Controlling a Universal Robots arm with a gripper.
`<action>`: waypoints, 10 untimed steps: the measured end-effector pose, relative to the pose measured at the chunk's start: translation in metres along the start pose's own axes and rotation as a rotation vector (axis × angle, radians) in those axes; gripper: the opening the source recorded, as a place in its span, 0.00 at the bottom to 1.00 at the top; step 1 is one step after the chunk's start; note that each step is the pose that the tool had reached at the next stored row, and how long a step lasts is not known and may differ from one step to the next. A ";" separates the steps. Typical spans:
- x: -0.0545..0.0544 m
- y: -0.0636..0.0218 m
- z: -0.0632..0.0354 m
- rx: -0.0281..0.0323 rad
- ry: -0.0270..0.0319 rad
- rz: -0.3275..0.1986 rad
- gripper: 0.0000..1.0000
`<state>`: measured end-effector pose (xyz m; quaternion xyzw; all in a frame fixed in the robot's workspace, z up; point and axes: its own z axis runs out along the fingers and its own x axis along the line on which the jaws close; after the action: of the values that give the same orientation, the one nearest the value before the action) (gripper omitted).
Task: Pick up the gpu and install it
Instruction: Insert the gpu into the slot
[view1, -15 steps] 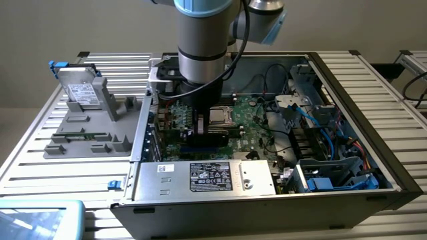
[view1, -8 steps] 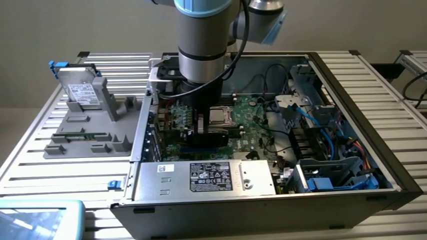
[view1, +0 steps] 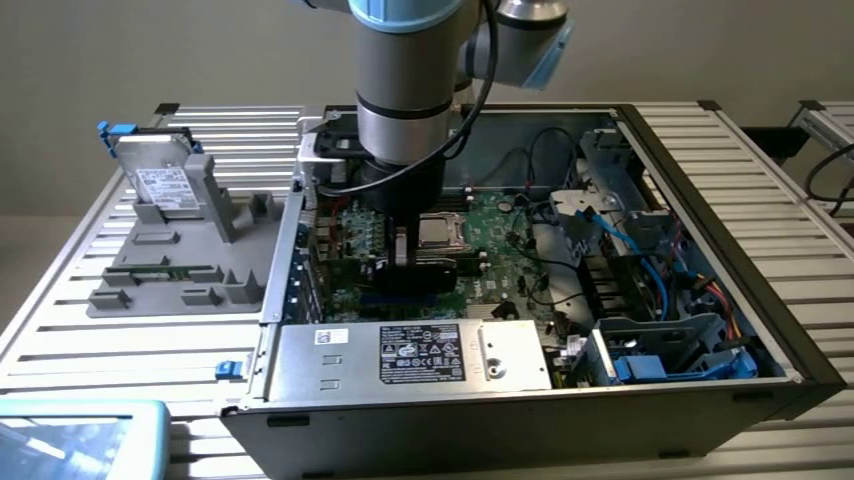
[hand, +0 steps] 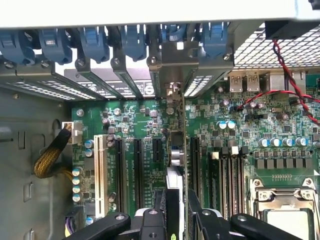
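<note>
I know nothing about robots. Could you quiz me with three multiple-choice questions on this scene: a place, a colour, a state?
1. Where is the gpu? A in the grey holder; B between the jaws, over the motherboard; C on the table.
2. The clips at the case's card brackets are: A red; B yellow; C blue.
3. The computer case is: A open; B closed; C upside down.
Answers: 1 B, it stands edge-on between the jaws; 2 C, the wrist view shows them blue; 3 A, its insides show.
</note>
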<state>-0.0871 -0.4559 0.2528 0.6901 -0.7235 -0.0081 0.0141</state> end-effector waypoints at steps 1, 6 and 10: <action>0.000 0.0000 0.0001 0.0002 0.0023 0.000 0.28; -0.002 0.0000 0.0009 0.0004 0.0081 0.000 0.28; -0.003 0.0000 0.0021 0.0005 0.0094 0.000 0.28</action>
<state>-0.0871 -0.4530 0.2507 0.6900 -0.7235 -0.0047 0.0174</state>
